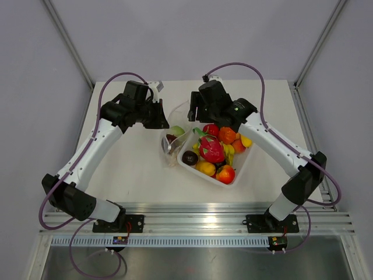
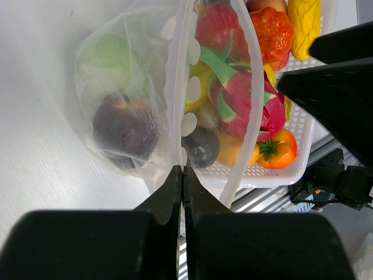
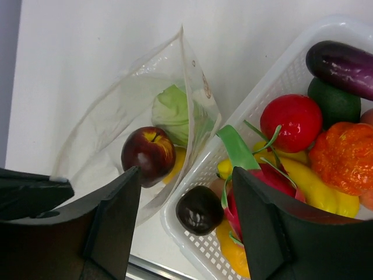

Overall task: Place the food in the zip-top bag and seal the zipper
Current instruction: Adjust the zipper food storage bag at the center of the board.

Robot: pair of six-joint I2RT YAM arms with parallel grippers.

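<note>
I've got the left gripper (image 2: 182,178) with jaws pinched closed on the edge of the zip-top bag (image 2: 125,87), which sits on the surface (image 1: 125,166) against the white tray (image 3: 274,81). The right gripper (image 3: 185,175) hovers above, jaws apart, holding nothing. A dark red apple (image 3: 148,155) and a green cabbage (image 3: 173,112) are in the bag, and the dragon fruit (image 1: 211,149) is in the tray.

cnt: bag (image 3: 116,111) x1 | tray (image 3: 262,93) x1 | dragon frt (image 1: 211,149) x1 | pumpkin (image 3: 344,157) x1 | eggplant (image 3: 341,67) x1 | cabbage (image 3: 175,111) x1

walls (image 1: 192,35): pale grey, plain | table (image 1: 134,169): white, evenly lit | near edge: aluminium rail (image 1: 198,211) | corners: metal posts (image 1: 67,42)
</note>
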